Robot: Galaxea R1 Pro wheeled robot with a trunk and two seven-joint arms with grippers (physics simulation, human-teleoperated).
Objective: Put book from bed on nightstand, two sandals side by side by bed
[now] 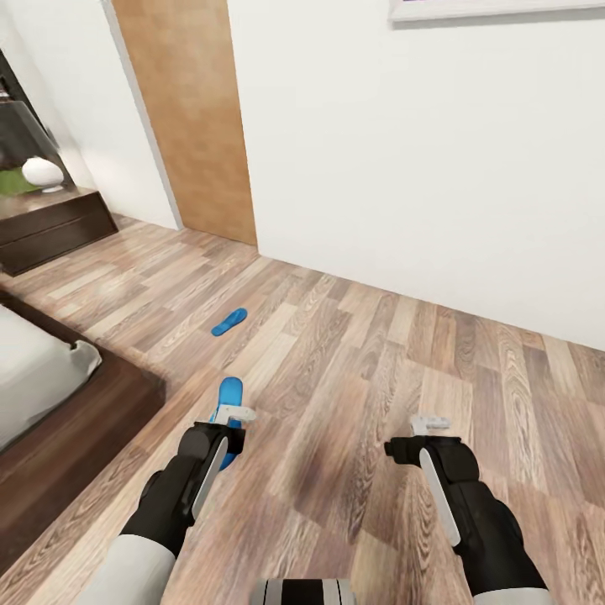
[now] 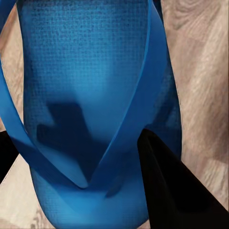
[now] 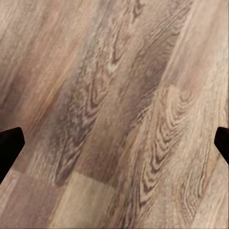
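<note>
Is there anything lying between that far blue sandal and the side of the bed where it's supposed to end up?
Nothing visible does. The far sandal lies alone on bare wood floor, and open planks run from it to the bed. The other sandal is at the left claw, nearer the robot, off that path.

Two bright-blue sandals (image 1: 228,321) (image 1: 228,402), one finely textured; streaky brown wood-grain floor (image 1: 353,370); white wall (image 1: 420,151); dark-brown bed frame (image 1: 76,437), grey mattress (image 1: 34,374).

- Wood-plank floor (image 1: 353,353), light brown, streaky grain, faint sheen.
- White wall (image 1: 420,143) on far side; picture frame edge (image 1: 496,8) high up.
- Tan wooden door panel (image 1: 189,109), far left.
- Dark low bench (image 1: 50,223), far left, white rounded object (image 1: 42,172) on top.
</note>
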